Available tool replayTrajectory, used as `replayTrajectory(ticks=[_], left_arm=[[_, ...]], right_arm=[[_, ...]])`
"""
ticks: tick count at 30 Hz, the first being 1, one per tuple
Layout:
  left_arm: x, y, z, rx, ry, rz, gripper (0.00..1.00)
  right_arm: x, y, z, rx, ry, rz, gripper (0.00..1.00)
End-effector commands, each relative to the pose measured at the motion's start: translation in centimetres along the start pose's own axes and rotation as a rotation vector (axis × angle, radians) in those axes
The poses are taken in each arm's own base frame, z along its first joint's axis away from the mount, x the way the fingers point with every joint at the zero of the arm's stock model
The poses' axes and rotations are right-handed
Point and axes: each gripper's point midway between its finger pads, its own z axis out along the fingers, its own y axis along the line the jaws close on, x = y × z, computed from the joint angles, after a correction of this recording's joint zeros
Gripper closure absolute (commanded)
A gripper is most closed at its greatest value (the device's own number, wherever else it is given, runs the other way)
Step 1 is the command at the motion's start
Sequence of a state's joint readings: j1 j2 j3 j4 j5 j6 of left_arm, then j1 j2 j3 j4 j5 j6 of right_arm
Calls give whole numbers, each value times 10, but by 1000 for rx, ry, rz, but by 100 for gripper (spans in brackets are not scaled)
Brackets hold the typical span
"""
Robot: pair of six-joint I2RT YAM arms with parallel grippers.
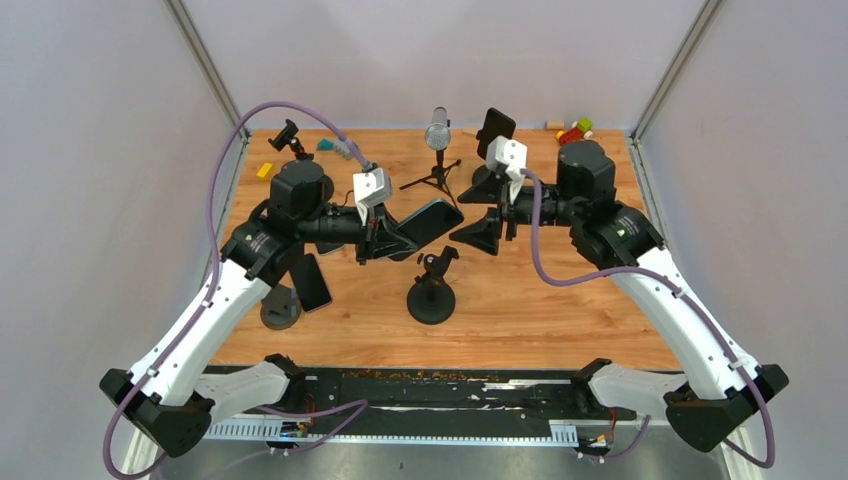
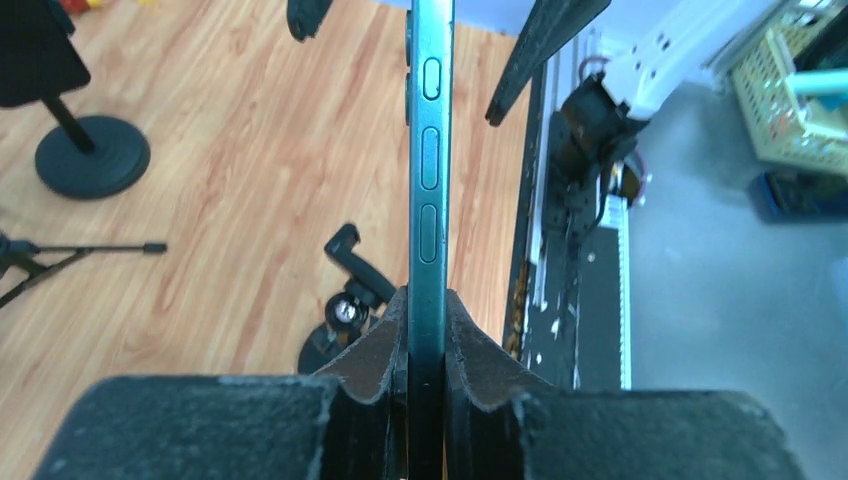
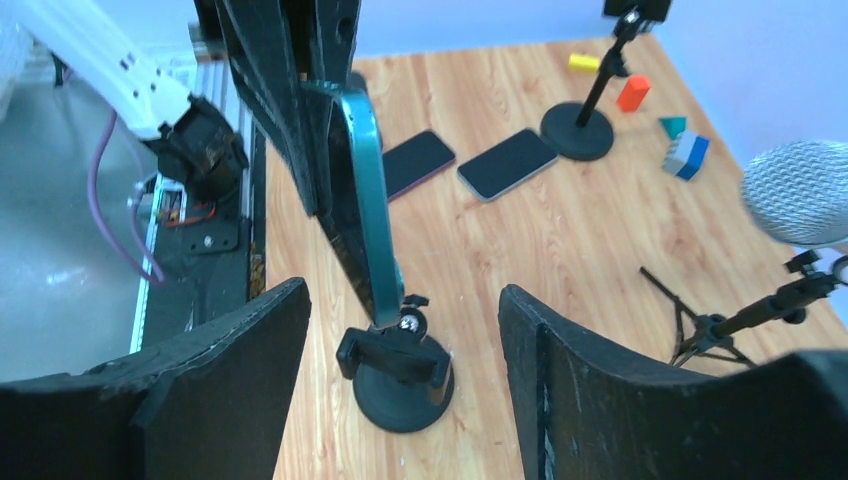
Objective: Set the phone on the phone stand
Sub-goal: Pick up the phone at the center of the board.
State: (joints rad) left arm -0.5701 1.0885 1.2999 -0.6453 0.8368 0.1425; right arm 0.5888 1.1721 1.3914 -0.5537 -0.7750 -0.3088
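My left gripper (image 1: 392, 236) is shut on a teal-edged phone (image 1: 430, 221), held edge-up above the table; in the left wrist view the fingers (image 2: 468, 340) pinch the phone (image 2: 428, 150) on both sides. An empty black phone stand (image 1: 432, 292) with a round base sits just below and in front of it, and also shows in the left wrist view (image 2: 345, 322). My right gripper (image 1: 487, 216) is open and empty, facing the phone from the right. In the right wrist view its fingers (image 3: 250, 350) frame the stand (image 3: 400, 375), and the phone's lower end (image 3: 368, 200) hangs just above the clamp.
A microphone on a tripod (image 1: 438, 135) stands behind. Another stand holding a phone (image 1: 493, 135) is at the back right, and empty stands are at the back left (image 1: 288, 135) and near left (image 1: 281, 306). Two spare phones (image 3: 415, 160) (image 3: 508, 163) lie on the left. Coloured blocks (image 1: 575, 130) sit in the back corners.
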Motion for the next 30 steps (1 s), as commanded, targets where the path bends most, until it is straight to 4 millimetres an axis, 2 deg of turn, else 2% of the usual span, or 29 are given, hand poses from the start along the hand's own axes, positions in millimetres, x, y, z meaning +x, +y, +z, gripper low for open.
replayTrajectory(ticks=[1,3,4,5,6,7,12,15,17,30], left_arm=[[-64,-12,2,79,-313,37,100],[-71,-13,5,105,-392,20,100],[-65,-9,10,114,-395,-8,100],[-74,-12,9,135,-439,-10,100],[-67,-8,14,143,-437,-42,100],[-76,-11,12,161,-483,-43,100],[-82,-13,12,231,-632,-74,100],[-79,-10,15,263,-684,-95,100],[-79,-17,10,302,-753,-55,100],[-61,-20,26,303,-745,-80,100]], right_arm=[[-38,1,-13,-24,-159,19,30],[-39,1,-14,-53,-174,52,31],[-39,0,-14,-59,-178,67,31],[-40,3,-14,-80,-183,85,31],[-41,4,-13,-97,-190,87,31],[-41,6,-12,-111,-194,101,31],[-41,4,-8,-132,-211,141,33],[-40,4,-6,-147,-218,158,33],[-40,3,-4,-157,-225,170,35],[-45,6,3,-235,-255,223,53]])
